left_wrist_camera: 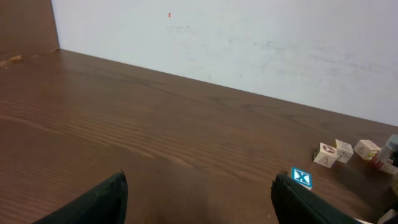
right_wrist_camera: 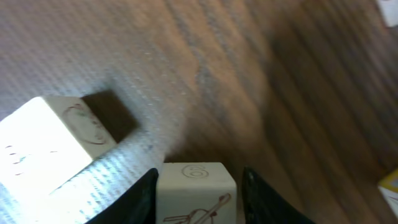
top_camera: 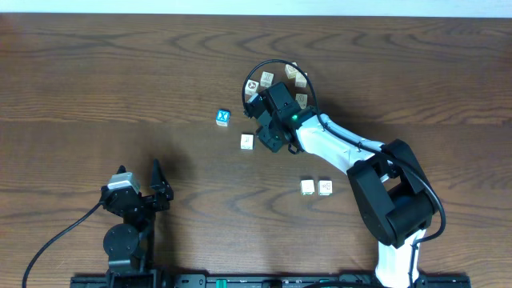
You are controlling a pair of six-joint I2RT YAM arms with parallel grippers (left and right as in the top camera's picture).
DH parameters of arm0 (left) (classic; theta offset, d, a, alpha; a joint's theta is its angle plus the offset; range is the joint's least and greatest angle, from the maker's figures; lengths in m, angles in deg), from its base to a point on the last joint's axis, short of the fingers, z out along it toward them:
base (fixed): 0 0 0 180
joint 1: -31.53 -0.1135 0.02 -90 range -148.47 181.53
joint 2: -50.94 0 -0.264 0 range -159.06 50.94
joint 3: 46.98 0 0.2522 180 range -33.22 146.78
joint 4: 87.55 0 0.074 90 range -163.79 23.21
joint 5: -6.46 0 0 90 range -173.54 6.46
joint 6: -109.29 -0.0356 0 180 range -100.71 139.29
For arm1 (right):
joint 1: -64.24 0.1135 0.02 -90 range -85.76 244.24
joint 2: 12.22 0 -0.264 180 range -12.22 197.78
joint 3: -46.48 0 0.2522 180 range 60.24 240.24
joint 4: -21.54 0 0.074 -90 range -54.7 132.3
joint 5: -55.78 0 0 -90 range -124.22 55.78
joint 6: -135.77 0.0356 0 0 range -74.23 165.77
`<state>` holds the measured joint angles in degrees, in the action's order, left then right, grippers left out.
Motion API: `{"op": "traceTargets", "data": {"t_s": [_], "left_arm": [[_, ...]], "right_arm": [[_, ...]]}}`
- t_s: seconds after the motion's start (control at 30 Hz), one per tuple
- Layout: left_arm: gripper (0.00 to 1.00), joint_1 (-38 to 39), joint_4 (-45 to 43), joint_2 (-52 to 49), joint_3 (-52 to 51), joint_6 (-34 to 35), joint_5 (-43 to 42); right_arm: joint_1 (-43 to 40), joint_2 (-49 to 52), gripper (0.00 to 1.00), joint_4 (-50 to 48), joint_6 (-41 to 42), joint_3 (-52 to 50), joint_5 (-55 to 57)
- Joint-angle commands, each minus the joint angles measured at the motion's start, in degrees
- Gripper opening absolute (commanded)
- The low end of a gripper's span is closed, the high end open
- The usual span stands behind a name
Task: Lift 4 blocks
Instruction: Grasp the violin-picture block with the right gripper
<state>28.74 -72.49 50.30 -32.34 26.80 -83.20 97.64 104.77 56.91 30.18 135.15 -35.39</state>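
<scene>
block (right_wrist_camera: 196, 193) between right jaws — cream cube (right_wrist_camera: 46, 140) beside; blue cube (top_camera: 223, 118) near

White X on blue cube (left_wrist_camera: 301, 177)

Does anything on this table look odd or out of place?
Nothing looks broken or spilled. Only the blue-faced cube stands out in colour; the other cubes seen from above look cream.

One blue-faced cube (top_camera: 222, 118), just the one. Cream cubes (top_camera: 247, 142): three sit in the open, and at least four more bunch by the right arm (top_camera: 344, 148), partly hidden there.
</scene>
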Motion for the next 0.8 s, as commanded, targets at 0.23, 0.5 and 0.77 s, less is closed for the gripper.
{"op": "traceTargets", "data": {"t_s": [0.23, 0.5, 0.77], "left_arm": [[0.74, 0.2, 2.8, 0.0, -0.7, -0.1, 1.4], [0.74, 0.2, 2.8, 0.0, -0.7, -0.1, 1.4], [0.74, 0.2, 2.8, 0.0, -0.7, -0.1, 1.4]], "right_arm": [[0.4, -0.1, 0.35, 1.6, 2.3, 2.5, 3.1], [0.5, -0.3, 0.20, 8.2, 5.5, 6.3, 3.1], [0.5, -4.2, 0.17, 19.3, 12.1, 14.4, 3.1]]}}
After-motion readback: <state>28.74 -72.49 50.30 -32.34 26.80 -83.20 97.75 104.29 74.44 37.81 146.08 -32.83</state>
